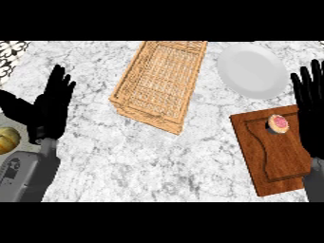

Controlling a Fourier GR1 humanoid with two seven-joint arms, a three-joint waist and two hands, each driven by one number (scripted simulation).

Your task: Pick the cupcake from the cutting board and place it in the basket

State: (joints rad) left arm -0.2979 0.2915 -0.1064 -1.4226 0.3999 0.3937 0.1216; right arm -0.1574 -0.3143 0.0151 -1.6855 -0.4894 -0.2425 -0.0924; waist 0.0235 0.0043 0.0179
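Cupcake (278,124), small and pink-topped, sits at the far end of the cutting board (270,159). Right hand (320,114), released, fingers straight, hides the board's right edge; left hand (49,108) is released too.

We see bare bench (206,142) between the cutting board (273,163) and the wicker basket (161,85); only the white plate (252,70) lies near that gap, beyond the board, beside the basket.

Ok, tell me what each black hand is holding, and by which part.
Nothing is held. The left hand and right hand both show straight, open fingers; the pink-frosted cupcake lies on the brown wooden cutting board, no fingers round it.
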